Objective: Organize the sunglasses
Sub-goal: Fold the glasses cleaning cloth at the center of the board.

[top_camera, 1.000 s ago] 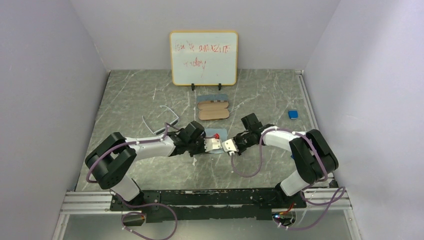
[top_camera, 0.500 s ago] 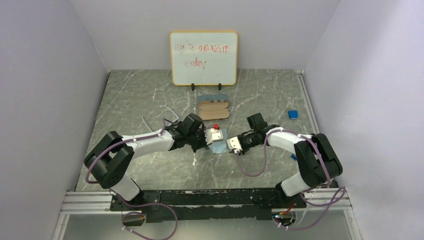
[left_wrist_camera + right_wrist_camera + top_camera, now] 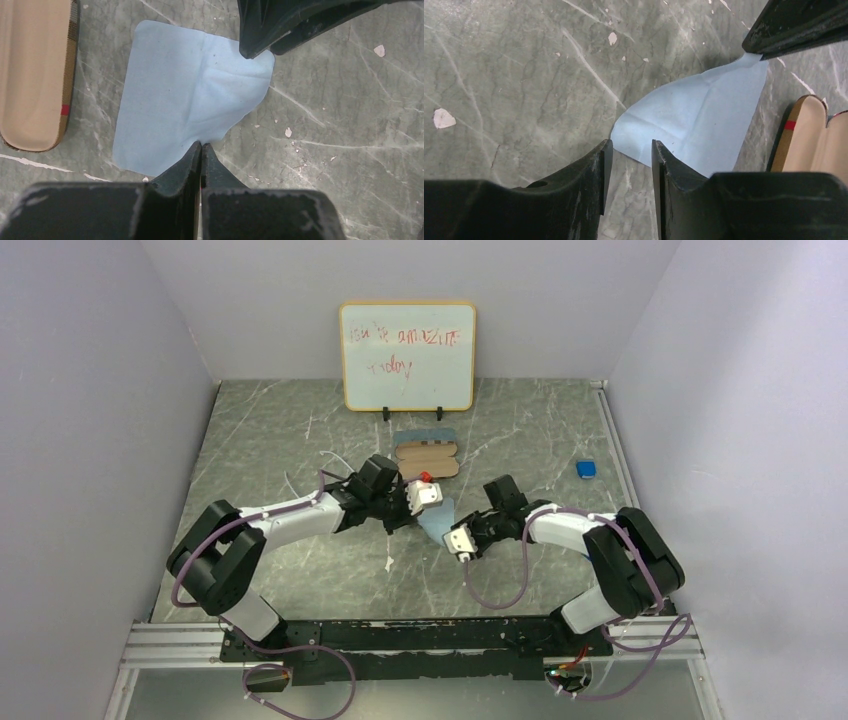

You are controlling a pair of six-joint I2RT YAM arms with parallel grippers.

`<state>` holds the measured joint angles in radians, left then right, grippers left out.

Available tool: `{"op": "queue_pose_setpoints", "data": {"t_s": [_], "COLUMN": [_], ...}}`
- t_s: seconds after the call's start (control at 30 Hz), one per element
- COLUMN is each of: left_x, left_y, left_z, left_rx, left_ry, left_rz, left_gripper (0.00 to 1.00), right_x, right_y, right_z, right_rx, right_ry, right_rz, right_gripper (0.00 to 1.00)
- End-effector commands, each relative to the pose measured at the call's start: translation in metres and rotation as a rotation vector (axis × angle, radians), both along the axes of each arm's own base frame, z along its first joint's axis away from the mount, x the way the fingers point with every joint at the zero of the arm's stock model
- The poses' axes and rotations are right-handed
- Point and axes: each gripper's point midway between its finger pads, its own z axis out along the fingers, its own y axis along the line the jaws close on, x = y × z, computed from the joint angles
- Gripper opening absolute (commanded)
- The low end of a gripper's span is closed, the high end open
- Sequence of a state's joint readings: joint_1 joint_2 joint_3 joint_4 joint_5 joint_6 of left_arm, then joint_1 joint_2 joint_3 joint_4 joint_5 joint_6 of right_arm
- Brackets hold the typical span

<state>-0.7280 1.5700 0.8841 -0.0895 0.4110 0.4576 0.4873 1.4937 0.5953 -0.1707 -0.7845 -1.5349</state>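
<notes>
Pinches the cloth (image 3: 185, 90) with left fingers (image 3: 190, 160) pressed together, poises right fingers (image 3: 594, 165) slightly spread at its opposite corner, leaves the sunglasses (image 3: 332, 457) on the tabletop (image 3: 270, 430) left of centre, partly under the left arm (image 3: 290, 525); apparently laying out the cloth, next needing a firm right-side pinch.

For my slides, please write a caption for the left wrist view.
Left hand shut on the edge of a light-blue cloth, with an open plaid case lying beside it.

Arms (image 3: 290, 523) white with black joints, purple cables (image 3: 492, 606); fingers (image 3: 175, 170) dark, scuffed.
</notes>
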Motion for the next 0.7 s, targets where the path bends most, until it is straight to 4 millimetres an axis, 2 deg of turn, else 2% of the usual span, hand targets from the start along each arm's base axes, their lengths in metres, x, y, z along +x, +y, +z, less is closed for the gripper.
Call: {"op": "queue_pose_setpoints", "data": {"t_s": [0.0, 0.2, 0.67], "left_x": [0.003, 0.009, 0.022], "left_y": [-0.009, -0.007, 0.001], "left_z": [0.007, 0.006, 0.006], "left_rx": [-0.038, -0.033, -0.042], "left_ry": [-0.003, -0.011, -0.002], "left_rz": [-0.009, 0.026, 0.087], "left_gripper": [0.05, 0.05, 0.05], "right_x": [-0.005, -0.014, -0.02], "right_y": [0.001, -0.003, -0.005], "right_z": [-0.008, -0.018, -0.02], "right_rx": [-0.036, -0.079, -0.097], "right_ry": [-0.023, -0.018, 0.009], "right_rz": [0.031, 0.062, 0.087], "right_gripper": [0.39, 0.38, 0.36]}}
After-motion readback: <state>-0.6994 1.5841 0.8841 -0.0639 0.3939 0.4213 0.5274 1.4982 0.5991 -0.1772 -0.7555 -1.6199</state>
